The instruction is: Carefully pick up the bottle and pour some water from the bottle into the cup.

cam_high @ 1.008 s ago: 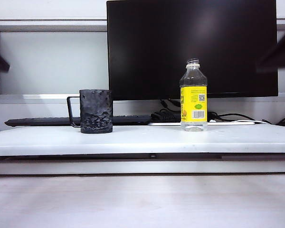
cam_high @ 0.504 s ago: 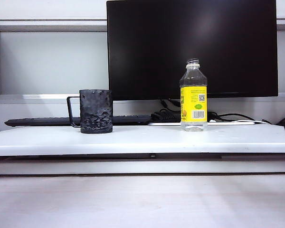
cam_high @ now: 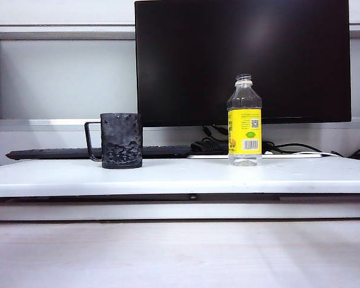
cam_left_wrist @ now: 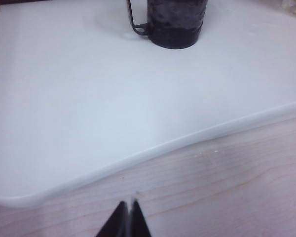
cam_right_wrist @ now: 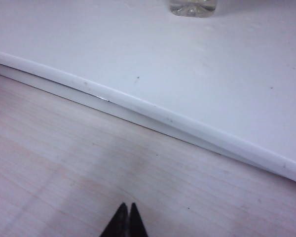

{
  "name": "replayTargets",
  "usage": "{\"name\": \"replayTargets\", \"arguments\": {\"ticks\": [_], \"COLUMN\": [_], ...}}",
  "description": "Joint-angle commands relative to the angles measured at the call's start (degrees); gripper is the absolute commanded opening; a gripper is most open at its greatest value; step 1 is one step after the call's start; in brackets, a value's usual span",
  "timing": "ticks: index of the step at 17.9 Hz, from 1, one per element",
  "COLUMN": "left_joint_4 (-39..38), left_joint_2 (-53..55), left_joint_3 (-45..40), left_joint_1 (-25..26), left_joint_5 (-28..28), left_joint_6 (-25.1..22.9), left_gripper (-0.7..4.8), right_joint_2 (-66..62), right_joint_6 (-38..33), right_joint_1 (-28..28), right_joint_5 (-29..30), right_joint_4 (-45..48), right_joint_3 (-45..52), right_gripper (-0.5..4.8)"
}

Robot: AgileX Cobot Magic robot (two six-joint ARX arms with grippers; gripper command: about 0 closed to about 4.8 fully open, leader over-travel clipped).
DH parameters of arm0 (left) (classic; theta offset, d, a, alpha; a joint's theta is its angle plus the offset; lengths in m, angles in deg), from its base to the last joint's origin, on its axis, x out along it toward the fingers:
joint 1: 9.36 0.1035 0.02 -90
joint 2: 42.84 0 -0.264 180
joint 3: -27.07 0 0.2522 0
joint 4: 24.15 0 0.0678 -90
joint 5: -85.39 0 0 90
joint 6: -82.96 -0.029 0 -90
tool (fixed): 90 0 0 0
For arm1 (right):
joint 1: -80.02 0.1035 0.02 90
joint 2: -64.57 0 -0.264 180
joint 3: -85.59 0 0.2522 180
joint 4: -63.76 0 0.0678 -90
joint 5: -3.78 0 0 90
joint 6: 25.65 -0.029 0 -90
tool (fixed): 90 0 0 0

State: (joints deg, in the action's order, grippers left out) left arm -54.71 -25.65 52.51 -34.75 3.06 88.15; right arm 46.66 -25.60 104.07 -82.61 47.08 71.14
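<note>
Both hands, left hand [cam_left_wrist: 128, 211] and right hand [cam_right_wrist: 127, 213], are closed empty; centre-right bottle [cam_high: 245, 120] looks light, tippy, squeezable: grip its labelled waist

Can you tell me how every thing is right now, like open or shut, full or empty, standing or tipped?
bottle: upright on the white board, no cap, little water at the bottom, untouched.
cup: upright on the white board, handle pointing away from the bottle; inside not visible.
monitor: screen dark.
left gripper: shut, holding nothing, over the wooden table, short of the cup.
right gripper: shut, holding nothing, over the wooden table, short of the bottle.
</note>
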Motion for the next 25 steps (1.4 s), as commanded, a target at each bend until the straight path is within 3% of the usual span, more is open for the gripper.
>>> {"name": "replayTargets", "arguments": {"ticks": [1, 5, 11, 14, 17, 20, 25], "left_joint_4": [-0.28, -0.61, -0.33, -0.31, -0.26, 5.97, 6.60], "left_joint_2": [-5.31, -10.05, -15.50, -16.98, -16.98, -17.00, -17.00], "left_joint_3": [-0.37, -0.46, -3.08, -5.51, -8.39, -10.54, -11.15], "left_joint_1": [0.57, 8.63, 27.04, 32.83, 33.70, 32.65, 26.36], "left_joint_5": [-0.74, -2.73, -2.93, -2.73, -2.38, -3.82, -3.85], "left_joint_6": [0.17, 0.17, 0.17, 0.15, 0.15, -0.26, -0.26], "left_gripper": [0.21, 0.21, 0.21, 0.22, 0.22, 0.22, 0.22], "right_joint_2": [5.70, 16.96, 17.77, 17.77, 17.77, 17.77, 17.77], "right_joint_6": [-0.04, -0.04, -0.04, -0.04, -0.04, -0.04, -0.04], "right_joint_1": [-0.79, -6.27, -18.78, -21.59, -21.40, -21.38, -21.51], "right_joint_5": [0.20, 0.33, 0.37, 0.00, -0.02, 0.09, 0.07], "right_joint_4": [-0.83, -1.14, 1.62, 1.60, 1.14, 1.11, 1.14], "right_joint_3": [-0.09, -0.09, 0.02, 0.44, 0.44, 0.44, 0.44], "right_gripper": [-0.05, -0.05, -0.05, -0.05, -0.05, -0.05, -0.05]}}
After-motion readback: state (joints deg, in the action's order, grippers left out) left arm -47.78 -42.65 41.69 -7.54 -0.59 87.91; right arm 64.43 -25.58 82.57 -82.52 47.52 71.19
